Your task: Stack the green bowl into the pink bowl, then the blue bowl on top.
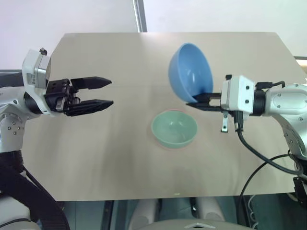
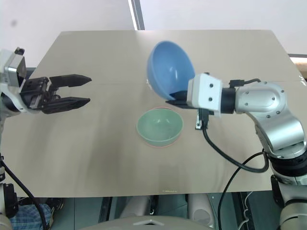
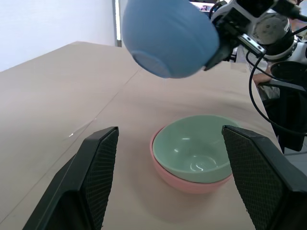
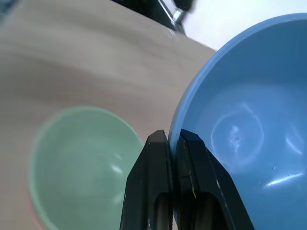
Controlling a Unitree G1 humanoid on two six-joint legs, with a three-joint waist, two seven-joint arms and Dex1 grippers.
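Right gripper [image 1: 204,99] clamps the blue bowl [image 1: 190,72] by its rim, tilted, above the green bowl [image 1: 174,128]. Level it and centre it before lowering. Left gripper [image 1: 98,93] stands open.

The green bowl [image 1: 174,128] is sitting nested upright in the pink bowl [image 3: 184,182]; the blue bowl [image 1: 190,72] is hanging tilted above them.

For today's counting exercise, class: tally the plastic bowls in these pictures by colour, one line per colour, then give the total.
Sky-blue round plastic bowl, held tilted in the air by the right hand: 1
Mint-green round plastic bowl, nested in the pink one: 1
Salmon-pink round plastic bowl, on the beige table: 1
Total: 3
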